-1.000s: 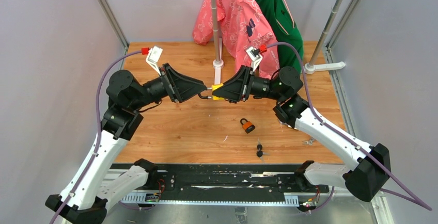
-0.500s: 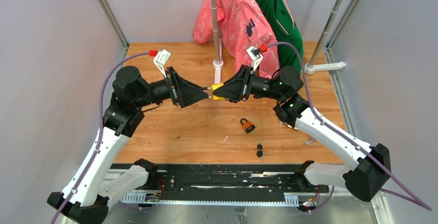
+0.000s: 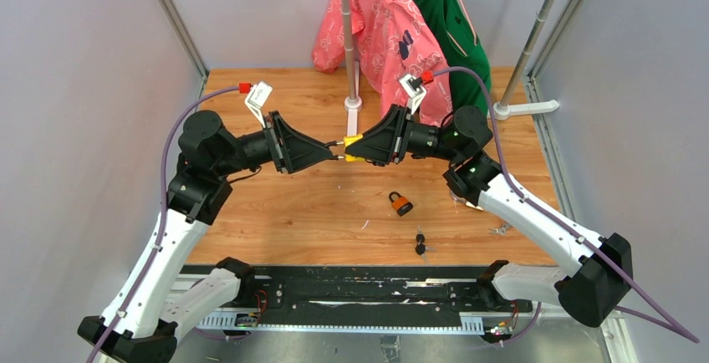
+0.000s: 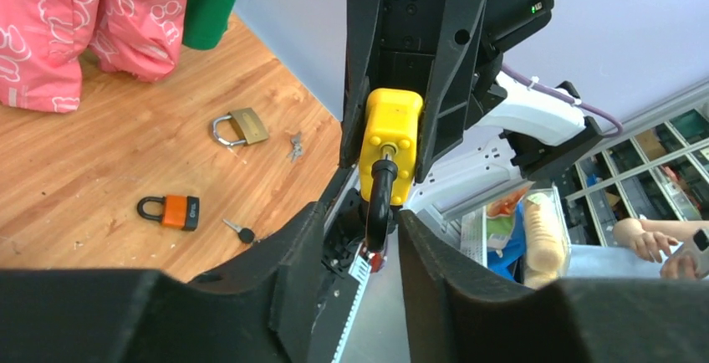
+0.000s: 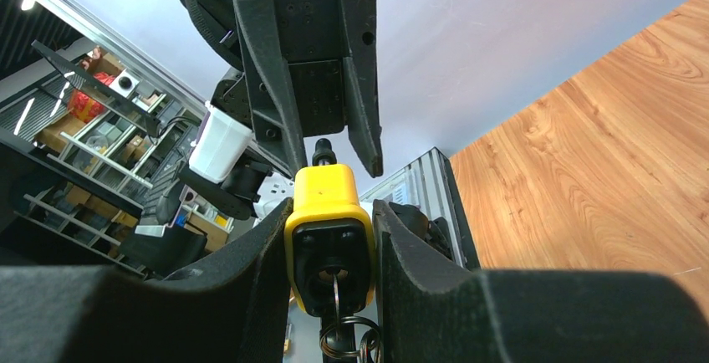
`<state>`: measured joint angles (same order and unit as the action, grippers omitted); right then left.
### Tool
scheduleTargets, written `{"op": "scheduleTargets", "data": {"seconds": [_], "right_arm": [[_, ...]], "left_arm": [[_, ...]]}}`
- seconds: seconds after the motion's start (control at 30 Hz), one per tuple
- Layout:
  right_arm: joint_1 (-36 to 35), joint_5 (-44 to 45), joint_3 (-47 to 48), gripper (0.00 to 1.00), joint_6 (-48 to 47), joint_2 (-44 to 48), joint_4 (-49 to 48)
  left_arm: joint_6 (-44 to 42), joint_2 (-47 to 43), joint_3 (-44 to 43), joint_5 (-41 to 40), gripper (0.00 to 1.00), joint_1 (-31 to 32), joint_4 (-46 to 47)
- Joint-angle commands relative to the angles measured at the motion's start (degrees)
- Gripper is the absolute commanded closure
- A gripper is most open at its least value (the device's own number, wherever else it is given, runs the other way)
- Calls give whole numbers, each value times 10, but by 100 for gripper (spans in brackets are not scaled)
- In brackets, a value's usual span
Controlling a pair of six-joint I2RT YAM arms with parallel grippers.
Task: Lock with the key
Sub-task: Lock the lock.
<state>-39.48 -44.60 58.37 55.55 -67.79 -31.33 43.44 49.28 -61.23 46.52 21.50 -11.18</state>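
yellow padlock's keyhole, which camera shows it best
The right wrist view: the yellow padlock faces the lens between the right gripper fingers, a key in its keyhole with a ring hanging below. The left wrist view shows its shackle end at the left gripper. From the top view it is a small yellow block.

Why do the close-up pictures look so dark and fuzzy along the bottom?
Left wrist view: the left gripper's own black jaws sit too close to the lens and blur, while the yellow padlock is sharp. Right wrist view: the same soft black band flanks the padlock. Top external view: even light, sharp throughout.
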Motion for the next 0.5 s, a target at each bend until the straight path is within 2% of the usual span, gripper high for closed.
{"op": "scheduleTargets", "data": {"seconds": [0.0, 0.2, 0.27, 0.3, 0.47], "right_arm": [[6, -11, 28, 100, 4, 6, -36], [6, -21, 31, 100, 4, -1, -37], [6, -28, 35, 100, 3, -5, -30], [6, -29, 36, 100, 4, -7, -27], [0, -24, 33, 100, 12, -11, -42]], "left_arm": [[9, 0, 5, 19, 59, -3, 20], [17, 2, 6, 15, 73, -3, 33], [22, 6, 9, 15, 86, -3, 40], [28, 8, 11, 17, 99, -3, 44], [37, 13, 27, 22, 100, -2, 62]]}}
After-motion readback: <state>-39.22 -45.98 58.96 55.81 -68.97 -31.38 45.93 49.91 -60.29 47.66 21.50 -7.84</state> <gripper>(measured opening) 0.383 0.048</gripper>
